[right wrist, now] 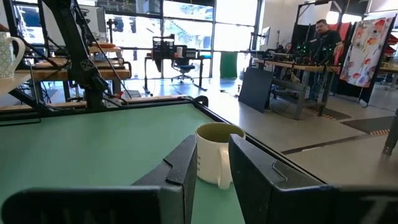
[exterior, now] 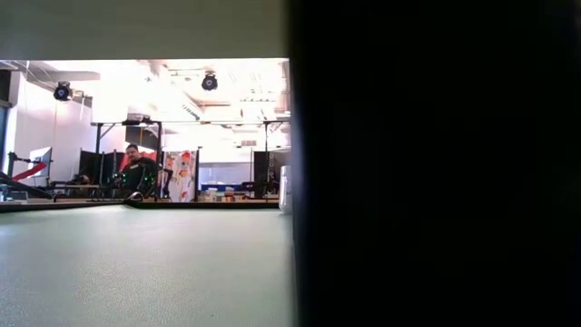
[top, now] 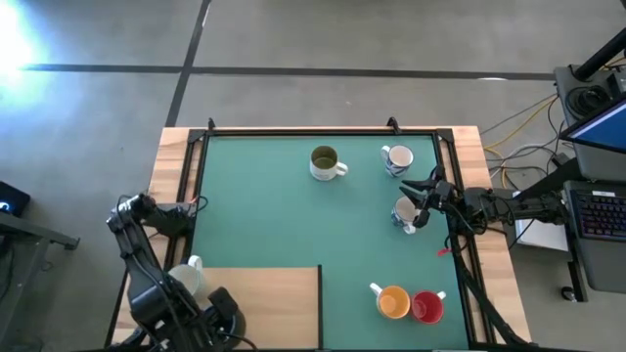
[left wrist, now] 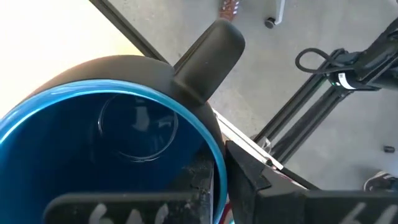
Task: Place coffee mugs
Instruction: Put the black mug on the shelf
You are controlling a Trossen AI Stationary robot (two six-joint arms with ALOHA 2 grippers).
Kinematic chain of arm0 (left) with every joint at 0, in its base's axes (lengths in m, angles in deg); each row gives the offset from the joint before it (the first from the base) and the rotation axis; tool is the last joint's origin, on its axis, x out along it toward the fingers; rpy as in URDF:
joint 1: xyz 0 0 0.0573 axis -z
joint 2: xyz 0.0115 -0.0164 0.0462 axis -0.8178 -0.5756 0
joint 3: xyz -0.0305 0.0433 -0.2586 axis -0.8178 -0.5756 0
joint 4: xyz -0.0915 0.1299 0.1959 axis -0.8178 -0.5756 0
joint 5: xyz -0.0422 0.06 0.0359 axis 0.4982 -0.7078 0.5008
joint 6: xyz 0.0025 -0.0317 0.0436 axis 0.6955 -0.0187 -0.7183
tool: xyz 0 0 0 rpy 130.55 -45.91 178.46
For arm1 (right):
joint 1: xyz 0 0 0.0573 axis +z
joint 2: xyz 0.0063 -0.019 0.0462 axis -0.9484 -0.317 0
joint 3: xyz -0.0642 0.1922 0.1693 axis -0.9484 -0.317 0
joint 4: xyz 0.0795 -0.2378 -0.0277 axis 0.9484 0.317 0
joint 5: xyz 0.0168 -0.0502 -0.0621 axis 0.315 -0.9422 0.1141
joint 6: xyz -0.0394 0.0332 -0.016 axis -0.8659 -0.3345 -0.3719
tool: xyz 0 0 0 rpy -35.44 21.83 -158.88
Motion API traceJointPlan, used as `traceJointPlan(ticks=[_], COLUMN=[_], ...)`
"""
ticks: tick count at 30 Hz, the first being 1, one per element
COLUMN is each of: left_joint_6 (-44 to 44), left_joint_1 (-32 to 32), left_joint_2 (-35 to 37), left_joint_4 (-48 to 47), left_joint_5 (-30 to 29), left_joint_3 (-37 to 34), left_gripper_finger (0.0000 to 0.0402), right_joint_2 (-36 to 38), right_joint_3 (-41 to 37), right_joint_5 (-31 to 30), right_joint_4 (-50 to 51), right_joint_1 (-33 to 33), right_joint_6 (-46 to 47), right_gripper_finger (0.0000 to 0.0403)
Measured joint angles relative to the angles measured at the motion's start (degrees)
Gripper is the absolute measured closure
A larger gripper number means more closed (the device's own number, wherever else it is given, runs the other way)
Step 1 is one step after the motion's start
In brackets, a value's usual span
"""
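My left gripper (top: 220,311) is at the table's near left, over the wooden board, and is shut on the dark blue mug (left wrist: 124,124). The arm hides that mug in the high view. My right gripper (top: 419,205) is open near the table's right edge, just right of a white mug (top: 403,211) standing on the green mat. Through its fingers (right wrist: 212,148) I see the olive-green mug (right wrist: 217,152) farther off, upright near the far edge (top: 326,162). Another white mug (top: 396,159) stands beside it. The orange mug (top: 393,301) and the red mug (top: 427,307) stand together at the near right. My left gripper holds the dark blue mug by its wall at the rim (left wrist: 214,152), beside the handle (left wrist: 211,50). One finger (left wrist: 124,208) is inside the mug and the other (left wrist: 249,177) outside. The mug's mouth faces the wrist camera; whether it rests on anything does not show.
A white mug (top: 186,279) stands on the wooden board (top: 274,303) by the left arm. A dark mass close to the low camera (exterior: 436,163) blocks that view's right half. Open green mat lies in the middle (top: 284,215). A person stands far back in the room (exterior: 136,173).
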Motion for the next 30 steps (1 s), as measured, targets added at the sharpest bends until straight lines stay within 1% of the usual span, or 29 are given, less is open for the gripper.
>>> traceJointPlan(ticks=[5, 26, 30], left_joint_6=[-0.77, 1.78, 1.72], left_joint_1=[0.0, 0.74, 0.72], left_joint_2=[0.0, 0.0, 0.02], left_joint_4=[1.31, 2.48, 2.72], left_joint_5=[0.04, 0.7, 0.68], left_joint_3=[-1.59, -1.52, -1.81], left_gripper_finger=[0.0395, 0.0395, 0.0386], right_joint_2=[-0.01, 0.01, -0.01], right_joint_3=[-0.01, 0.01, 0.01], right_joint_5=[0.0, -0.02, -0.02], right_joint_4=[0.0, 0.0, 0.0], right_joint_1=[0.0, 0.0, 0.0], right_joint_6=[-0.01, 0.0, 0.0], right_gripper_finger=[0.0321, 0.0321, 0.0321])
